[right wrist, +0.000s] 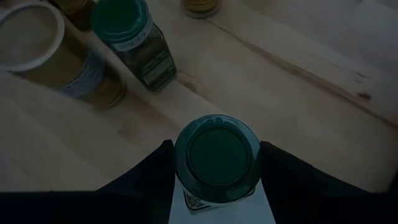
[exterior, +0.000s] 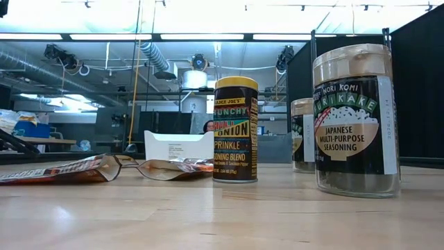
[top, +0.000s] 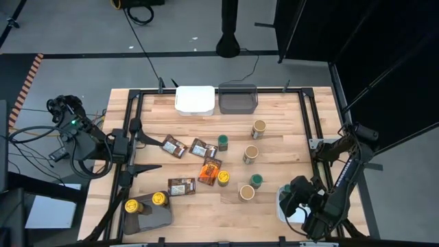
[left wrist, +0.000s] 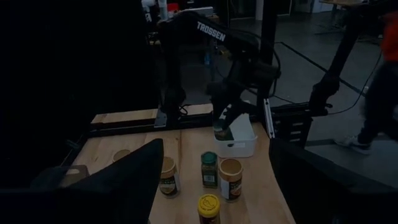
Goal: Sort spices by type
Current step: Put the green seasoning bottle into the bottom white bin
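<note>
Spice jars with tan lids (top: 250,154), a green lid (top: 223,142) or a yellow lid (top: 223,178) stand upright mid-table beside flat packets (top: 181,186) that lie on the wood. Two yellow-lidded jars (top: 131,206) stand in a grey tray (top: 161,218) at the near left. My right gripper (right wrist: 217,163) is shut on a green-lidded jar (right wrist: 217,152) over a white tray (top: 281,206) at the near right. My left gripper (top: 147,146) hovers open at the table's left side, with nothing between its fingers. My right gripper pinches the green-lidded jar by its round lid (right wrist: 180,163), one finger on each side. The fingers slant down from above. The jar stays upright, its lower end (left wrist: 219,134) at the white tray's rim; whether it touches the tray's floor is hidden.
A white tray (top: 194,99) and a grey tray (top: 237,99) sit at the far edge. A black frame (top: 310,116) borders the table. In the right wrist view a green-lidded jar (right wrist: 132,40) and a tan-lidded jar (right wrist: 46,53) stand close to my right gripper.
</note>
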`<act>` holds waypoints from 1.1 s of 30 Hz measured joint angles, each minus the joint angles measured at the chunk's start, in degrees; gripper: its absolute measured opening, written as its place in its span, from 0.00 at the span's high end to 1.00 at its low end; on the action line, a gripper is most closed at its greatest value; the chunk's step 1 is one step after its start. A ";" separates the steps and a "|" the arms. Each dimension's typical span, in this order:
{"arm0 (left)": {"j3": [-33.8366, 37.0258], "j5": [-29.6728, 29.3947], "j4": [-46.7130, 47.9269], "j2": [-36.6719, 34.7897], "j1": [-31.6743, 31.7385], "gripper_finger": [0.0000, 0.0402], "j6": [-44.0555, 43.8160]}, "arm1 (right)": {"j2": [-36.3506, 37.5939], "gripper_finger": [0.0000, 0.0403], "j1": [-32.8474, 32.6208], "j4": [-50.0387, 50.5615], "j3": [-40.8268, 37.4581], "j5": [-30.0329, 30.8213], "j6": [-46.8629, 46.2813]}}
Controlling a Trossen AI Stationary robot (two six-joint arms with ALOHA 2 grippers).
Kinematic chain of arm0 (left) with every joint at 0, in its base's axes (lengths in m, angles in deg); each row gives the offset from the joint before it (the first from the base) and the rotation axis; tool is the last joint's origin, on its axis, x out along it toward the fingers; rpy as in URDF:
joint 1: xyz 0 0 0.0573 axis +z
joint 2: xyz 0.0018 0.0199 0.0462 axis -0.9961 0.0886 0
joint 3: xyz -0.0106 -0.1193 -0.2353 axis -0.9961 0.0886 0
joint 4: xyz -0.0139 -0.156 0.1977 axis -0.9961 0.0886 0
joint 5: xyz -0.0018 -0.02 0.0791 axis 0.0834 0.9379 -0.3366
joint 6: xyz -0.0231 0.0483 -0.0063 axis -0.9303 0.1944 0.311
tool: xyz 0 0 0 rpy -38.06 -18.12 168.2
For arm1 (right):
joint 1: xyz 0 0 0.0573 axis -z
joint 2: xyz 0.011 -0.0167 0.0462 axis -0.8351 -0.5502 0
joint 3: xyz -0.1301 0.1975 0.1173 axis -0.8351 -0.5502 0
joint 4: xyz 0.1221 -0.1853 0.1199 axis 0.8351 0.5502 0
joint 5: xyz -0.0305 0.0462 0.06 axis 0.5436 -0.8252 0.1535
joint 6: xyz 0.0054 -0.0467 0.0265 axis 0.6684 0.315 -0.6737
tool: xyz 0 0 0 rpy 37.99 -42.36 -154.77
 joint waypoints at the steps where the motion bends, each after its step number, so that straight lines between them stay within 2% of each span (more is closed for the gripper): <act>1: 0.00 0.00 0.00 0.00 0.00 0.26 -0.02 | 0.00 0.48 -0.01 -0.36 -0.30 0.00 0.45; 10: 0.00 0.00 0.00 0.00 0.02 0.26 -0.03 | 0.00 0.39 -0.55 -9.53 -4.45 0.07 2.59; 18: 0.00 0.00 -0.02 0.00 0.02 0.26 -0.04 | -0.04 0.39 -0.81 -11.08 -5.22 0.03 3.14; 23: 0.00 0.00 0.00 0.00 0.02 0.26 -0.04 | 0.00 0.39 -0.96 -8.21 -1.98 0.06 4.04; 28: 0.00 0.00 0.00 0.00 0.02 0.26 -0.04 | 0.03 0.39 -0.42 -0.08 5.13 1.88 6.81; 30: 0.00 0.00 0.00 0.00 0.02 0.26 -0.04 | 0.09 0.39 0.84 2.45 8.17 3.20 10.11; 33: 0.00 -0.01 -0.02 0.00 0.02 0.26 -0.04 | 0.15 0.39 4.66 2.03 10.47 5.23 20.46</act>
